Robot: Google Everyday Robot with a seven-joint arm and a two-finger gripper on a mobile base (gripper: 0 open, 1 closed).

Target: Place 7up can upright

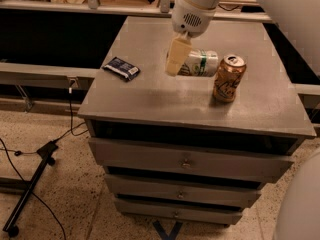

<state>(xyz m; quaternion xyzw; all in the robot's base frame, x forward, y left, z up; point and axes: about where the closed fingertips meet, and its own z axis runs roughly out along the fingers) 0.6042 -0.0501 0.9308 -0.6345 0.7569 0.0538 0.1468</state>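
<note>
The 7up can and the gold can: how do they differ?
The 7up can lies on its side; the gold-orange can stands upright. The 7up can is white-silver with green; the other is gold-orange. The gripper hangs at the 7up can, not the gold-orange can. Only the gold-orange can rests on the cabinet top.

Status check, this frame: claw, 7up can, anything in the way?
Claw at left end of 7up can. Can lying on its side, not upright. Gold-orange can standing close beside it.

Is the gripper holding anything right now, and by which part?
It looks so: the gripper appears shut on the 7up can, at the end away from the gold can. The 7up can is horizontal.
</note>
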